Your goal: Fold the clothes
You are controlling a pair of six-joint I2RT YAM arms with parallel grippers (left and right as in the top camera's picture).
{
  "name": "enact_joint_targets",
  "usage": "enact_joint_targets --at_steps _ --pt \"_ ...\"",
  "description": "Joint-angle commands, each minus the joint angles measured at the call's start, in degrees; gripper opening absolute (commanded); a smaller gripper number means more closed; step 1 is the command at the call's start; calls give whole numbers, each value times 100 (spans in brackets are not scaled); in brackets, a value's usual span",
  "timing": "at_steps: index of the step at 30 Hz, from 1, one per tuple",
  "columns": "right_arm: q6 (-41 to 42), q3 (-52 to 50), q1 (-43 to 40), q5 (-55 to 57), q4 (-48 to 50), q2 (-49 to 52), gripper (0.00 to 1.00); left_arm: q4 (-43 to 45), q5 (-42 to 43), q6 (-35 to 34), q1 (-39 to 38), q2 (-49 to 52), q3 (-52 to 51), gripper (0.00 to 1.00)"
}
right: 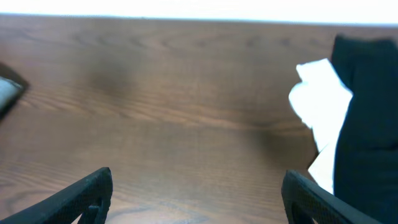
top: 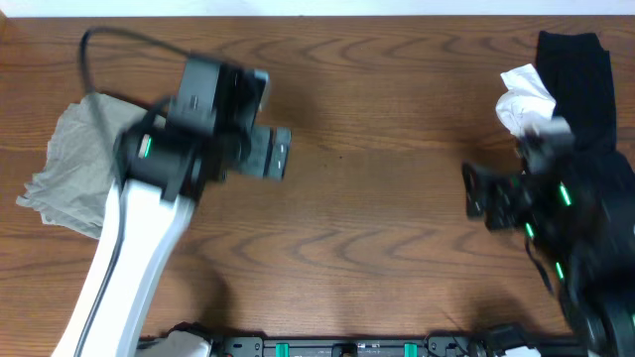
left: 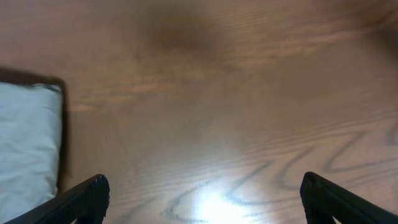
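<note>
The clothes lie in two places. A crumpled khaki-grey garment sits at the table's left side, partly under my left arm, and shows as a pale cloth at the left edge of the left wrist view. A white garment rests against a black garment at the far right. My left gripper is open over bare wood to the right of the khaki-grey garment. My right gripper is open over bare wood, to the left of the white and black garments.
The brown wooden table runs to a pale far edge. A black cable loops above the left arm. The arms' bases line the front edge.
</note>
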Motion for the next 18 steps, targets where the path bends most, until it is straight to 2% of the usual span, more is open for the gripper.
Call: enact_joint_targets --at_steps 1,3,5,9,13,18 --pt "162 -553 131 376 -22 -824 85 238 -673 -365 -313 -984 -896 98" --pt "101 -970 136 490 74 -1423 88 577 -944 -538 -481 -1709 -1547 98" --pt "-66 -1329 131 557 302 -1827 99 999 -1091 -632 -564 -2479 -2208 98" --pt "-63 -1950 131 621 599 -2194 99 1425 -1110 -634 -562 -3709 -3108 98" --pt "-57 -2310 131 599 291 -2197 99 1261 -1108 -632 -562 -4437 -3442 98" --pt "-55 -2579 131 599 -372 -2197 99 612 -1108 -632 -562 -4721 -3445 98"
